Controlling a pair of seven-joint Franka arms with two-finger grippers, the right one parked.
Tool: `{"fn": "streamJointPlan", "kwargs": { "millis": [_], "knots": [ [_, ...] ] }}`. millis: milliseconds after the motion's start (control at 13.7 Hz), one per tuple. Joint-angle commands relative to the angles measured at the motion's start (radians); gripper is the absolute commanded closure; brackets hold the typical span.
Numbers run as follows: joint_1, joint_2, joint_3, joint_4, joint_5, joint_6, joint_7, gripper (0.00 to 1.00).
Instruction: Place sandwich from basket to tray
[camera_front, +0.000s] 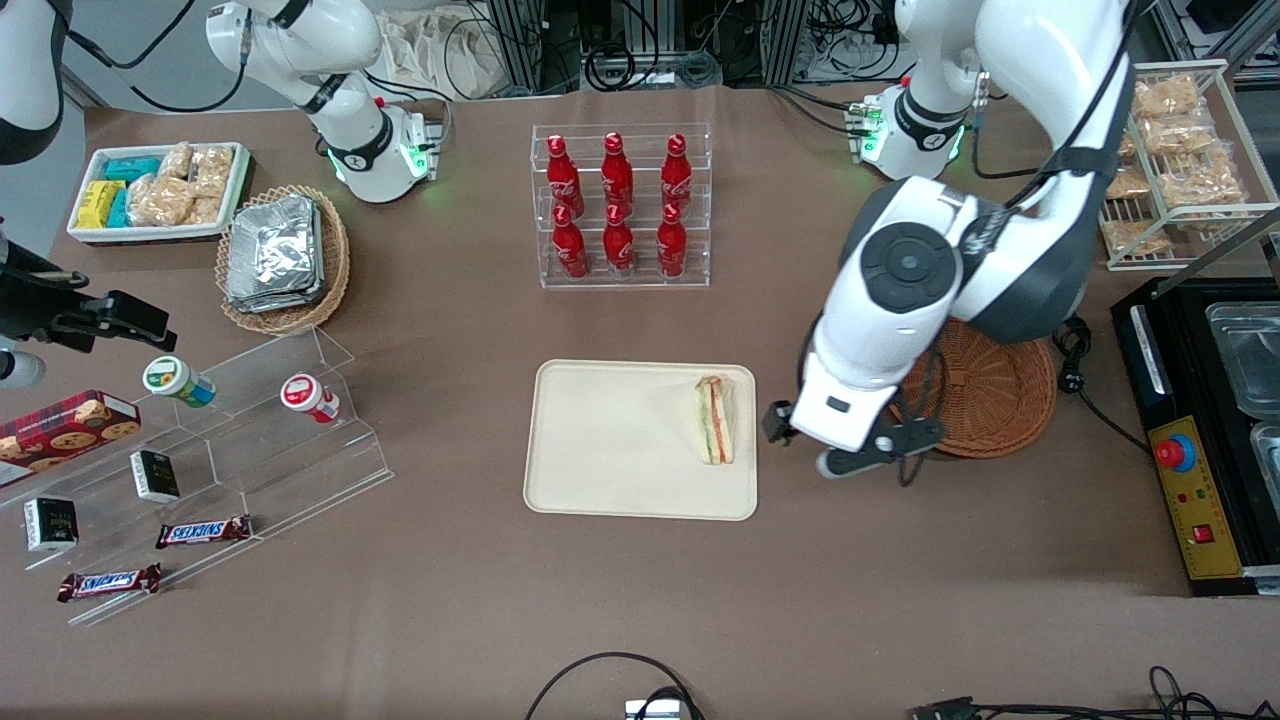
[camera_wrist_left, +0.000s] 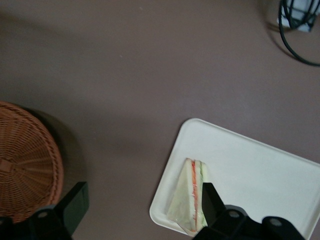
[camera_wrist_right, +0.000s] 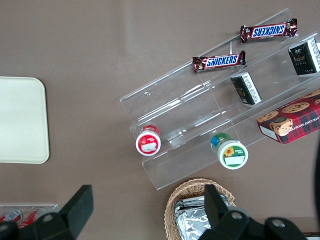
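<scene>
Sandwich (camera_front: 716, 420) lies on the tray (camera_front: 610, 440), at the tray's 3 o'clock edge in the front view, just inside the rim toward the working arm's end of the table. Its long axis runs 12 to 6 there, filling stripes showing.

Gripper (camera_front: 850, 452) hangs over bare table between tray and basket (camera_front: 990, 395), fingers spread wide, nothing between them. Wrist view confirms: both fingers (camera_wrist_left: 75, 202) apart, only tablecloth, the tray's corner and most of the sandwich far below in the gap, sandwich (camera_wrist_left: 190, 197) by one fingertip, basket (camera_wrist_left: 25, 165) by the other.

Key relation: sandwich sits at about 9 o'clock from the gripper in the front view, near, not touching. Basket is at the gripper's 2 o'clock, no sandwich visible in it.

Judgement: placement looks done; what's left is likely pulling the arm clear without clipping the tray rim.
</scene>
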Motion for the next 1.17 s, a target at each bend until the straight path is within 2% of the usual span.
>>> {"fn": "streamJointPlan", "kwargs": {
  "millis": [0, 220, 439, 805, 1098],
  "knots": [
    [-0.012, -0.037, 0.057, 0.005, 0.015, -0.034, -0.008, 0.00],
    [-0.009, -0.049, 0.076, -0.001, 0.015, -0.047, -0.004, 0.00],
    [0.043, -0.069, 0.073, -0.006, 0.007, -0.063, 0.029, 0.00],
    [0.151, -0.223, 0.073, -0.144, -0.010, -0.063, 0.275, 0.00],
    [0.234, -0.322, 0.074, -0.216, -0.108, -0.077, 0.505, 0.00]
  ]
}}
